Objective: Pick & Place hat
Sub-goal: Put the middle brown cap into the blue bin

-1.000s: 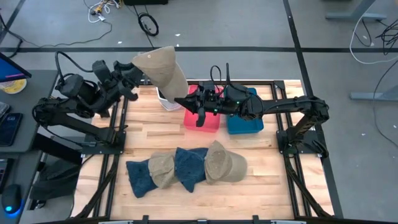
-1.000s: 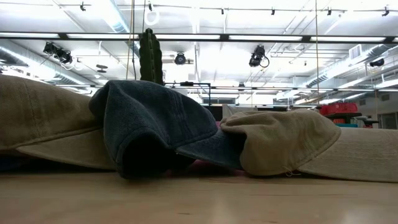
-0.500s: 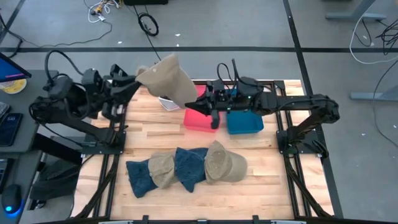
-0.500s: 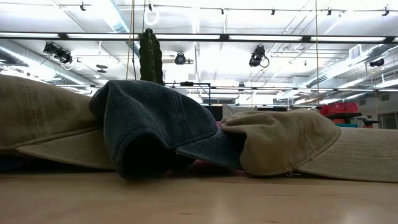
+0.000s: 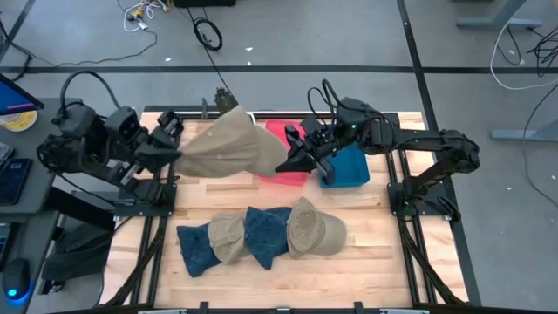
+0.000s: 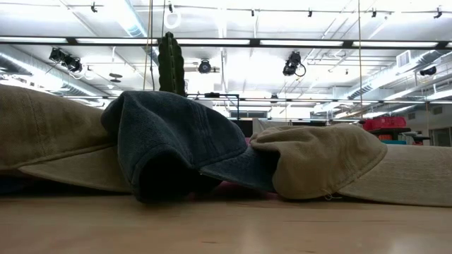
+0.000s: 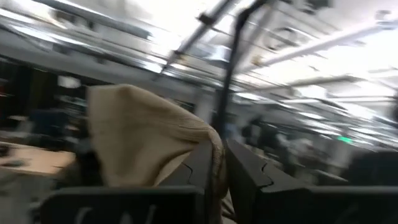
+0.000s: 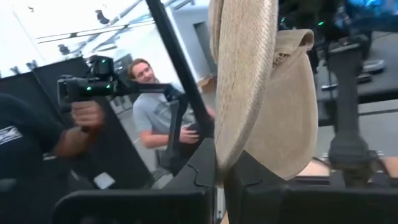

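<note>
High view: a tan hat [image 5: 228, 150] hangs stretched in the air between the two arms. The left end effector [image 5: 177, 153] pinches one edge of it, and the right end effector [image 5: 288, 162] pinches the opposite edge, the brim side. Directly under the right end effector sit a red bin [image 5: 290, 150] and, just beyond it, a blue bin [image 5: 343, 166]. Well away from both end effectors, a row of overlapping tan and blue caps [image 5: 260, 232] lies on the table [image 5: 366, 240]. With both arms gripping one piece of cloth, any uneven pull could drag the fabric out of the weaker pinch, and the hat would swing or fall short of a bin.

Low view: only the waiting caps [image 6: 176, 144] show, resting on the wood; neither end effector nor the carried hat is in sight here.

Left wrist view: the left end effector [image 7: 219, 171] has its fingers almost together, with a thin fold of the hat [image 7: 140, 134] caught between them. That bite looks shallow, so a tug from the other arm may well free it.

Right wrist view: the right end effector [image 8: 219, 171] is closed tight on the brim of the hat [image 8: 249, 87], which rises beyond the fingers. People [image 8: 146, 102] stand beyond the table, so a flung hat could land out of reach.
</note>
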Controlling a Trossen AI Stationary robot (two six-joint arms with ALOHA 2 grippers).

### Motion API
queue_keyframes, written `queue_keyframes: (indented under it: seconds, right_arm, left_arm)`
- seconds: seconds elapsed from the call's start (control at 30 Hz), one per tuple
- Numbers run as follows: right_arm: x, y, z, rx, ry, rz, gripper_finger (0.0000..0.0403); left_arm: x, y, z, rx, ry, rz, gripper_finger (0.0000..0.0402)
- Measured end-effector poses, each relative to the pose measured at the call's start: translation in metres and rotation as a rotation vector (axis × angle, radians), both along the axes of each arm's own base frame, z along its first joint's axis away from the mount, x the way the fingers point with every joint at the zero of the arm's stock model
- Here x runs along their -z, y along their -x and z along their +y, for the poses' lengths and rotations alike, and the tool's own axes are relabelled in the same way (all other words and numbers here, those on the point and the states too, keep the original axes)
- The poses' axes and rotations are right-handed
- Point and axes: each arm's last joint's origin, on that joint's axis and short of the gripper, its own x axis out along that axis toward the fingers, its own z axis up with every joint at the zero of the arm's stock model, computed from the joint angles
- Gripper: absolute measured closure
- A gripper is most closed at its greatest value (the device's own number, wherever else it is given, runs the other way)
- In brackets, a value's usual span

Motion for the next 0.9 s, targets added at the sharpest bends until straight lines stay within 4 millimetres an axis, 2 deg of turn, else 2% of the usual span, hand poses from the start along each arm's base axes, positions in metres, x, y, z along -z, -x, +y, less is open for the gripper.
queue_keyframes:
  seconds: [0.13, 0.33, 0.47, 0.6, 0.9]
  right_arm:
    - [0.001, 0.0, -0.002, -0.011, 0.001, 0.005, 0.0397]
    - [0.001, 0.0, -0.004, -0.001, 0.009, 0.0, 0.0397]
    - [0.001, 0.0, -0.005, 0.007, 0.016, -0.003, 0.0397]
    - [0.003, 0.0, -0.005, 0.009, 0.022, 0.012, 0.0397]
    - [0.004, 0.0, -0.005, 0.009, 0.033, 0.02, 0.0397]
  left_arm:
    - [0.002, -0.007, -0.004, 0.08, -0.024, 0.016, 0.0353]
    - [0.007, -0.023, -0.008, 0.102, -0.037, 0.051, 0.0379]
    - [0.01, -0.031, -0.011, 0.131, -0.03, 0.079, 0.0371]
    - [0.01, -0.034, -0.012, 0.147, -0.03, 0.075, 0.0354]
    - [0.009, -0.032, -0.011, 0.125, -0.057, 0.051, 0.0358]
